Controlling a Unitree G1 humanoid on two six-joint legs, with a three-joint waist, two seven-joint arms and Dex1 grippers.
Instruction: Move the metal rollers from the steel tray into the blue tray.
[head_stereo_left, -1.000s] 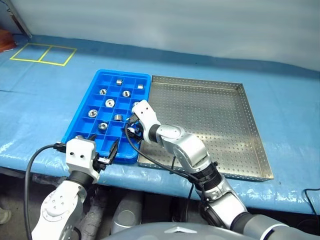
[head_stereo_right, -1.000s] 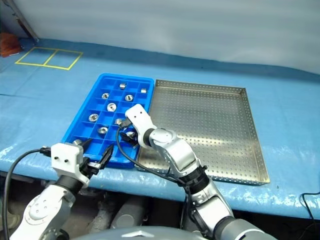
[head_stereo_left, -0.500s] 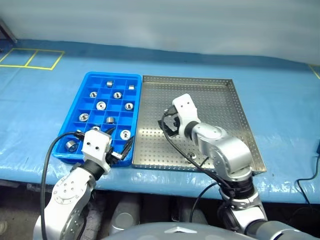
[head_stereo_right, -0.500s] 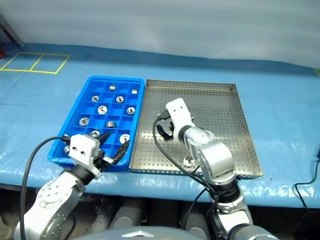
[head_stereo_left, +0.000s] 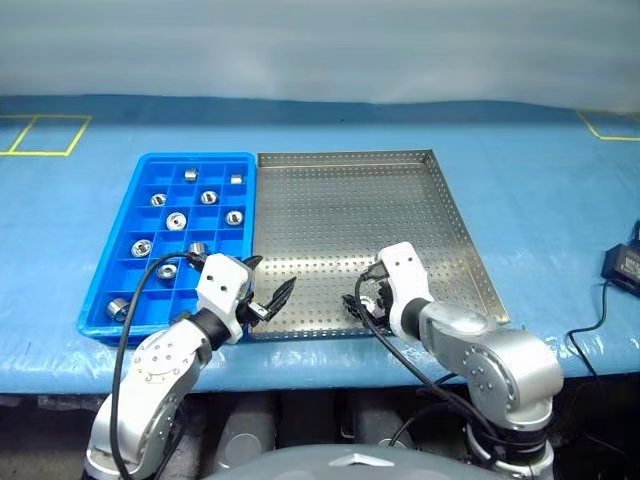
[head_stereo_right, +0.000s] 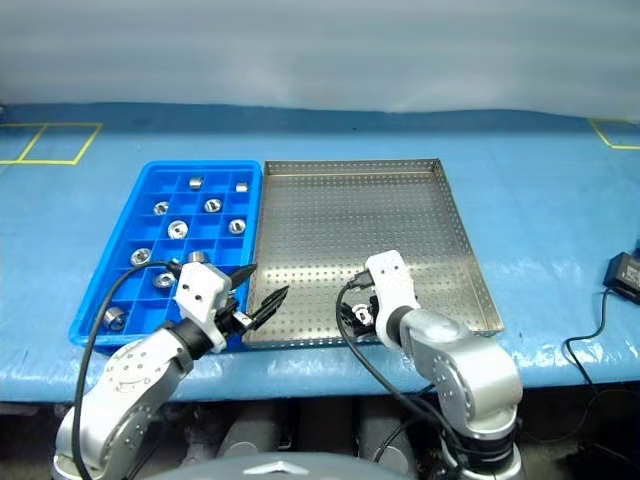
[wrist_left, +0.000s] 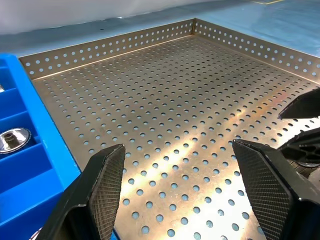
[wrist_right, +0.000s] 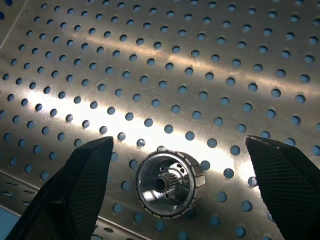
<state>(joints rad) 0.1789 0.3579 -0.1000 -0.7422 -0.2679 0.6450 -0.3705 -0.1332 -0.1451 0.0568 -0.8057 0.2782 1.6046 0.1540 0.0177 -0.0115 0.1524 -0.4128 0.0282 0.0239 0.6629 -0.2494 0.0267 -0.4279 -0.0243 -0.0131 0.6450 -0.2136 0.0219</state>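
Rollers status, biggest thing first. Blue table cover (head_stereo_left: 540, 180) spans the frame. One steel tray (head_stereo_left: 340, 200) sits mid-frame, and one blue tray (head_stereo_left: 195, 157) lies against its left edge.

Changes over the last second:
- The head camera has panned, so the whole scene sits further left in frame. That is not tray motion.
- Right gripper (wrist_right: 177, 145) was over the blue tray's lower right. It's now at the steel tray's lower edge, right of centre, jaws wide apart and empty, straddling a roller (wrist_right: 170, 185) lying flat on the perforated floor.
- Left gripper (wrist_left: 178, 147) has come in from over the blue tray's lower end to the steel tray's lower-left corner. It's also open, holding nothing.

My read is that the last drop-off is done and the next pick is being lined up.

Counts:
- Trays: 2
- Grippers: 2
- Rollers on steel: 1, and the rest of the floor is bare.
- Rollers in the blue tray (head_stereo_left: 176, 220): 10 visible, one per compartment.

The left gripper now covers a lower-right compartment that held a roller half a second ago, so the total is probably 11. If so, this is the final transfer.
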